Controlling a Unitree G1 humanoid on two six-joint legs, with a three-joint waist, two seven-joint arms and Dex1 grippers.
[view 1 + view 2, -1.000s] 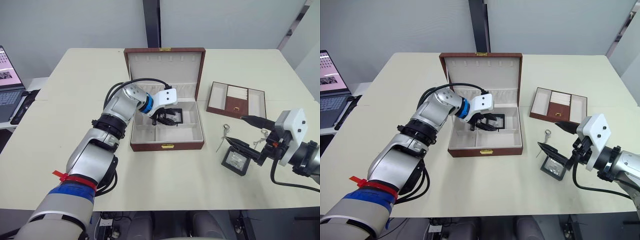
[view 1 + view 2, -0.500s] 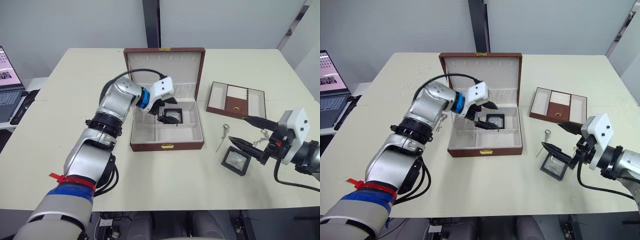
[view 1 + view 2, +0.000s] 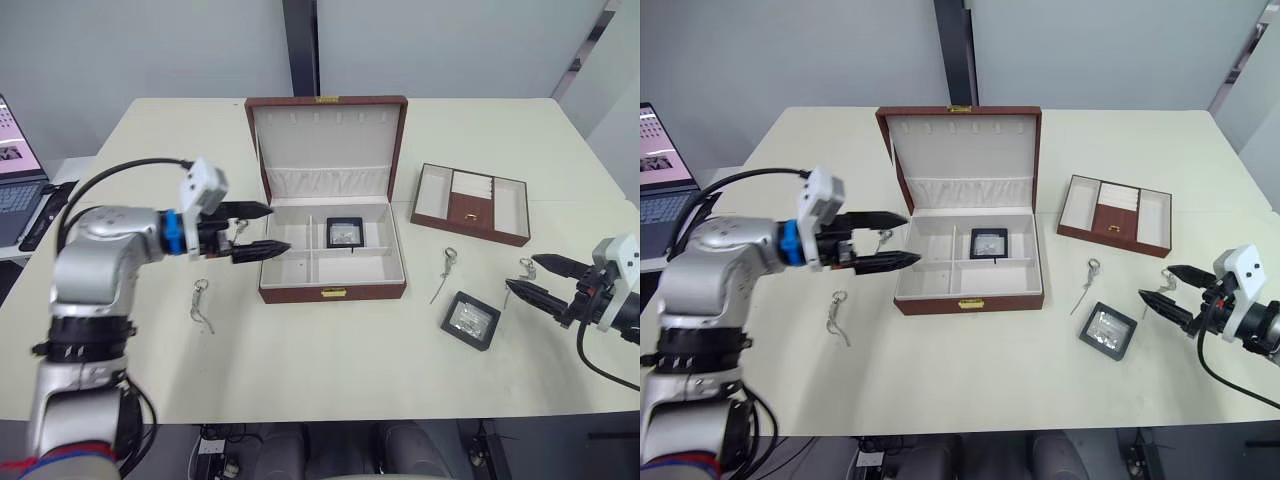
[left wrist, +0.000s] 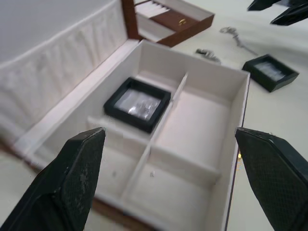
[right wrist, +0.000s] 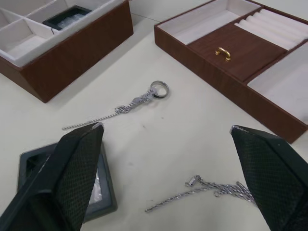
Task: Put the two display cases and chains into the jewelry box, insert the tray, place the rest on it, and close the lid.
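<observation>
The jewelry box (image 3: 332, 291) stands open at mid-table with its lid (image 3: 326, 135) upright. One display case (image 3: 344, 231) lies in the box's back right compartment. The other display case (image 3: 471, 319) lies on the table to the right of the box. One chain (image 3: 443, 270) lies between the box and that case. Another chain (image 3: 202, 305) lies left of the box, and a third (image 5: 207, 188) by my right gripper. The tray (image 3: 472, 203) sits at the right. My left gripper (image 3: 277, 229) hangs open and empty at the box's left wall. My right gripper (image 3: 521, 275) is open right of the outer case.
A laptop (image 3: 15, 190) sits at the far left, off the table's edge. Bare tabletop stretches in front of the box and between the two arms.
My left gripper has let go of the display case in the box and pulled out to the left. My right gripper has drawn back to the right, away from the case on the table.
</observation>
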